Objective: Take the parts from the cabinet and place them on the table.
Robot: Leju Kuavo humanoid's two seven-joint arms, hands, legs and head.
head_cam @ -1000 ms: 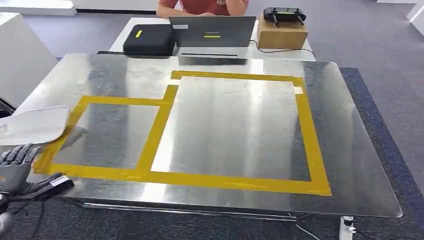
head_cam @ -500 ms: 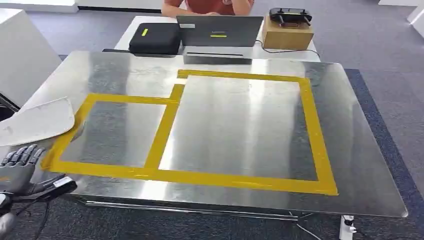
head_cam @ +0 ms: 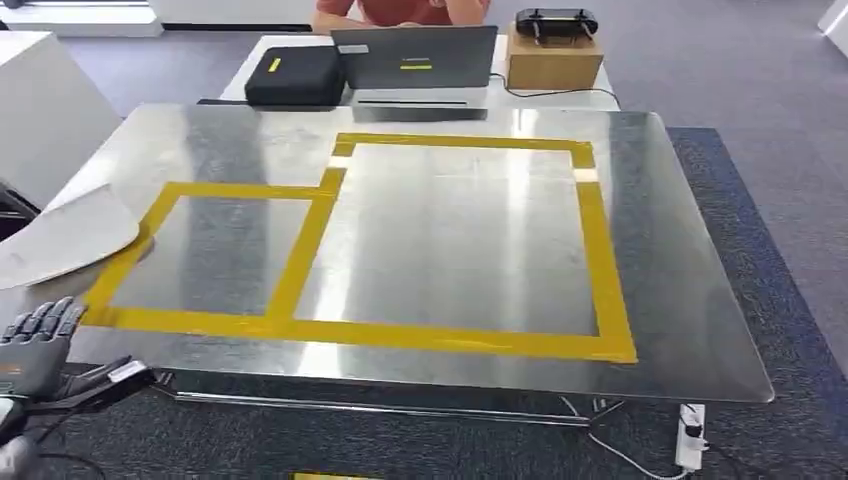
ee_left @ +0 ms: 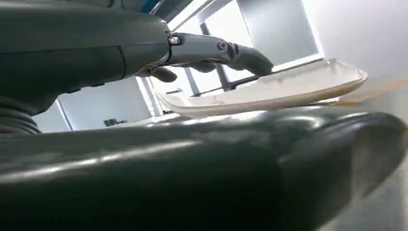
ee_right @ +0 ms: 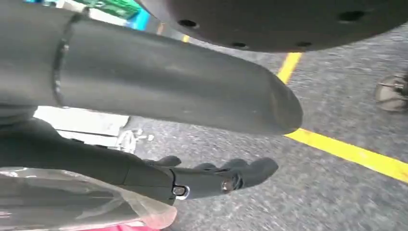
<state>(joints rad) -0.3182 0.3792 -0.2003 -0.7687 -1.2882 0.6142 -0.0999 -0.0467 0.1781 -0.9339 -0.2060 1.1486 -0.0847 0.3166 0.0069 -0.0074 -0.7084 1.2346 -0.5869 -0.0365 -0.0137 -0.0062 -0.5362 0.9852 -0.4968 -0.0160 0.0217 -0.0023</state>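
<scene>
Your left hand point(head_cam: 35, 345) was open just off the steel table's point(head_cam: 690, 330) near-left corner beside the white curved panel point(head_cam: 65, 235); your right hand's point(ee_right: 211, 180) grasp couldn't be judged, so nudging that overhanging panel fully onto the table looked wise

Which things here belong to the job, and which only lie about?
Job: flat white plastic part, shiny metal table with yellow tape rectangles, left hand.
Lying about: grey laptop, black case, cardboard box, black controller.

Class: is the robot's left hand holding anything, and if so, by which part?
Nothing, judging by the head view. The left hand is spread open, apart from the white part, which lies on the table.
</scene>
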